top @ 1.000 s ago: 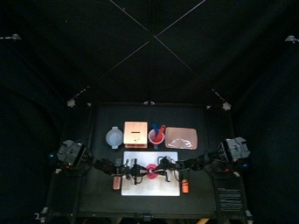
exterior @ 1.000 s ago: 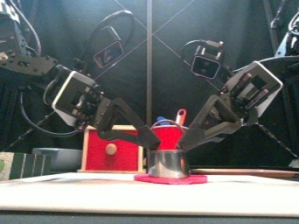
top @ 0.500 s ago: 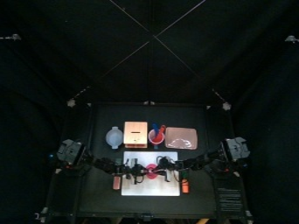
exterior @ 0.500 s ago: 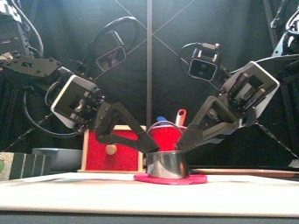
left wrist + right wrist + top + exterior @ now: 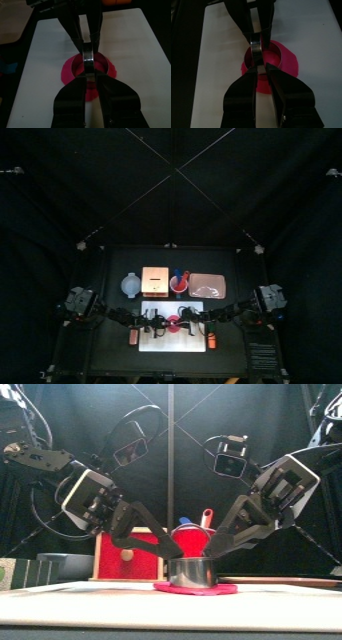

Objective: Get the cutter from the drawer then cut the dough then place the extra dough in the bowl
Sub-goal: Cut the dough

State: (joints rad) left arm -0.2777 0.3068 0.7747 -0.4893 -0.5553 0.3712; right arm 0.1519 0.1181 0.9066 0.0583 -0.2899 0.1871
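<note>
A round metal cutter (image 5: 191,572) stands on a flat red dough disc (image 5: 167,588) in the middle of the white cutting board (image 5: 154,340). My left gripper (image 5: 89,75) comes in from the left and is shut on the cutter's (image 5: 85,59) rim. From the right, my right gripper (image 5: 258,67) is shut on the opposite side of the rim (image 5: 254,46). The two grippers (image 5: 156,323) (image 5: 187,323) face each other over the dough (image 5: 70,75) (image 5: 286,62). Their jaws partly hide the cutter's handle.
Behind the board stand the blue-grey bowl (image 5: 130,285), the wooden box (image 5: 155,280) with its red drawer front (image 5: 124,556), the red cup (image 5: 191,539) with toy knives, and the pink tray (image 5: 207,285). An orange toy (image 5: 211,340) lies at the board's right.
The left arm's upper links have shifted slightly. Both grippers stay on the cutter, which still rests on the dough.
</note>
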